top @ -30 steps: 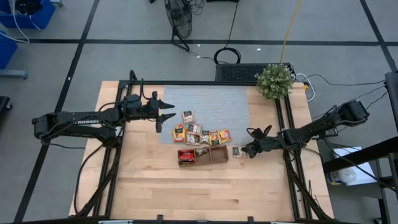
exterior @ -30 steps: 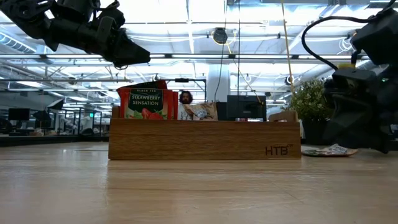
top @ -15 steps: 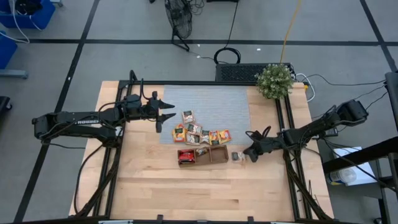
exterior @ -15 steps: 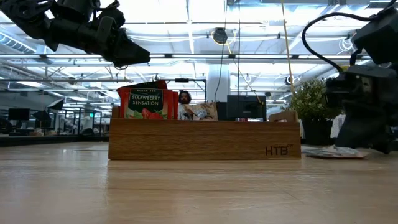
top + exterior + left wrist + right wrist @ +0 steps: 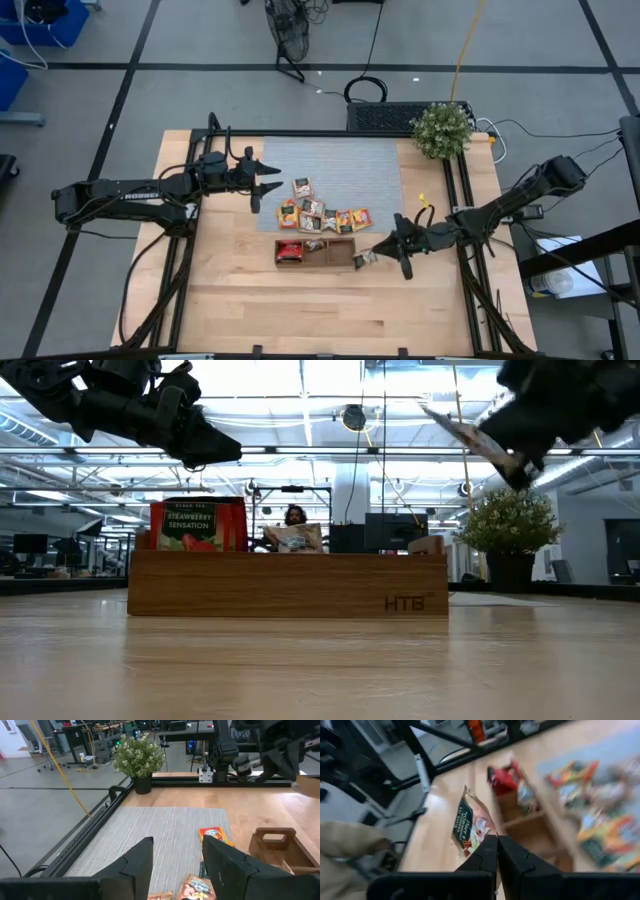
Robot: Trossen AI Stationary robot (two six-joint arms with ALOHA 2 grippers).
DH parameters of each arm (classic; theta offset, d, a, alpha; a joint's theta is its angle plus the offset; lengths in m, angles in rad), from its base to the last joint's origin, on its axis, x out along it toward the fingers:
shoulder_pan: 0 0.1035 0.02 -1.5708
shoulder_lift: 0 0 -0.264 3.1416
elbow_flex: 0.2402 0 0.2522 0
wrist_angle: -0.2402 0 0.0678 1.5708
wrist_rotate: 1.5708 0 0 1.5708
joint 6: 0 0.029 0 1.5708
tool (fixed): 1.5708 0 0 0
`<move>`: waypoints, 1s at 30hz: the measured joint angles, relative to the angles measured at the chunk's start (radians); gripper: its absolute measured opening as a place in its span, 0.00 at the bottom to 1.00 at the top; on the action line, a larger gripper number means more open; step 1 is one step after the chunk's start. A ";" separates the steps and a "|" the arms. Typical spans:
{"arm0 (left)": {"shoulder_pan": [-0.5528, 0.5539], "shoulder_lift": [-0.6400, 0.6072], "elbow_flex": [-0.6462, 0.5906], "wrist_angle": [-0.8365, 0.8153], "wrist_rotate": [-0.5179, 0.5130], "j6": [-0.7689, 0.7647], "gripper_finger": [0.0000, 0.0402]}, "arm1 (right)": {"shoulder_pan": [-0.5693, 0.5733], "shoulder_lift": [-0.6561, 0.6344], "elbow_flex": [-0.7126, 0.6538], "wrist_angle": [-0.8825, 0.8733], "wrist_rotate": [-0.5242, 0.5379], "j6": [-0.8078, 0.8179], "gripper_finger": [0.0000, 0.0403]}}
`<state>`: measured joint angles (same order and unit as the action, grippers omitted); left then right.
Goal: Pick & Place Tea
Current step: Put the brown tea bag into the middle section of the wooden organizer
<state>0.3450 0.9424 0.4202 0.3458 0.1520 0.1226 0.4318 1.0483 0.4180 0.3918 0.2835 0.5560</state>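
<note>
My right gripper [image 5: 377,255] hangs just right of the long wooden tray [image 5: 345,262], shut on a pale tea packet [image 5: 472,822] that shows high up in the low view [image 5: 470,432]. A red packet [image 5: 290,250] stands in the tray's left compartment and a pale one [image 5: 315,246] in the middle one. Several more tea packets [image 5: 322,213] lie at the near edge of the grey mat [image 5: 330,160]. My left gripper [image 5: 272,178] hovers open over the mat's left part, its fingers [image 5: 142,860] apart with nothing between them. My right gripper pinches the pale packet by its lower edge [image 5: 481,845] between the two shut fingers [image 5: 512,857]. The fingers come from the table's right, slanting slightly down. The packet sticks out beyond the fingertips, tilted, and is lifted clear of the table.
A potted plant [image 5: 441,130] stands at the table's far right corner. Black frame rails [image 5: 462,200] run along the table's sides. The tray's right compartment [image 5: 340,250] shows bare wood. Bare wooden table [image 5: 330,310] spreads toward the near edge.
My right gripper has taken hold of the pale packet that lay on the table right of the tray, risen with it and rolled, moving a little toward the near left. The tray has slid a short way toward the table's left edge.
</note>
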 joint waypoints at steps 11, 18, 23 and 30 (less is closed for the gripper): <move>0.000 0.000 0.000 0.000 0.000 0.000 0.44 | -0.023 0.232 0.047 0.205 0.356 -0.427 0.00; 0.000 0.000 0.000 0.000 0.000 0.000 0.44 | -0.140 0.469 0.047 0.772 0.474 -0.813 0.00; 0.000 0.000 0.000 0.070 0.000 0.002 0.44 | -0.231 0.553 0.047 1.034 0.428 -0.981 0.00; -0.005 0.013 0.000 0.232 -0.007 -0.247 0.44 | -0.388 0.624 0.120 1.062 0.184 -0.911 0.00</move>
<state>0.3398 0.9559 0.4206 0.5774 0.1452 -0.1240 0.0442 1.6720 0.5383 1.4534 0.4676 -0.3550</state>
